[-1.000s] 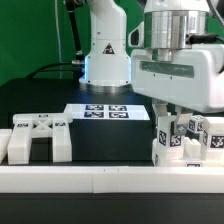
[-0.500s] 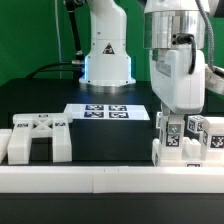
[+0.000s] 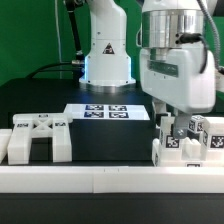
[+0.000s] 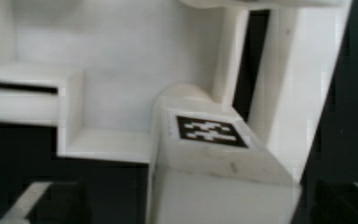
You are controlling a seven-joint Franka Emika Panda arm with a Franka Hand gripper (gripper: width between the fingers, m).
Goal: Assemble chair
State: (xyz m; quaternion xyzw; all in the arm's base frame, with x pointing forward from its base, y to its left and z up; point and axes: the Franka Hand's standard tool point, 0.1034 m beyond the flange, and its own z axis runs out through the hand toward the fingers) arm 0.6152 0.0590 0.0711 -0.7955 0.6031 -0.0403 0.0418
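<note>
At the exterior view's right, a cluster of tagged white chair parts (image 3: 190, 142) stands on the black table (image 3: 100, 140). The gripper (image 3: 172, 122) reaches down among them; it is opening, not gripping. Another chair piece (image 3: 35, 136) sits well apart at the left, with the marker board (image 3: 107, 111) farther back.

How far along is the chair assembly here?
Done: several tagged white parts stand grouped at the exterior view's right, seemingly joined. In hand: the gripper sits low over that group; it is opening and grips nothing. Remaining: the arch-shaped white part at the exterior view's left lies apart, unjoined.
</note>
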